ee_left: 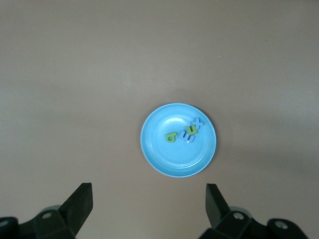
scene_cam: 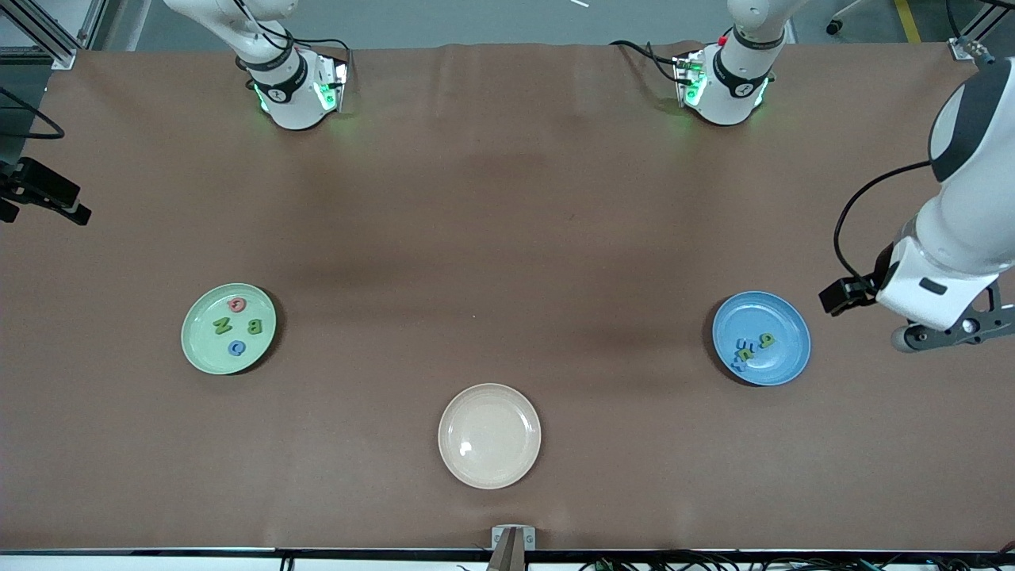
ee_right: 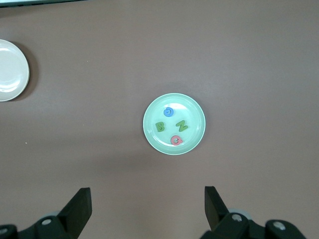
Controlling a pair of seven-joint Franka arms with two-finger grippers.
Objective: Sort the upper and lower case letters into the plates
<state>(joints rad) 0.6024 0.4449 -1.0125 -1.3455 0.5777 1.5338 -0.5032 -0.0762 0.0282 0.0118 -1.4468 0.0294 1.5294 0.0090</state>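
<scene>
The pale green plate [scene_cam: 200, 347] [ee_right: 193, 110] lies toward the right arm's end and holds several letters: a red one [scene_cam: 236, 304], a green N [scene_cam: 221, 325], a green B [scene_cam: 254, 326] and a blue one [scene_cam: 236, 347]. The blue plate [scene_cam: 787, 361] [ee_left: 162, 155] lies toward the left arm's end. In it are green letters [ee_left: 172, 136] and blue letters [ee_left: 197, 123] bunched together. My left gripper [ee_left: 148, 192] hangs open and empty high over the table beside the blue plate. High over the table near the green plate, my right gripper [ee_right: 147, 194] is open and empty too.
A cream plate [scene_cam: 489, 468] [ee_right: 7, 74] with nothing in it sits nearest the front camera, midway between the two others. Brown cloth covers the whole table. The left arm's hand [scene_cam: 940, 277] hangs at the table's end past the blue plate.
</scene>
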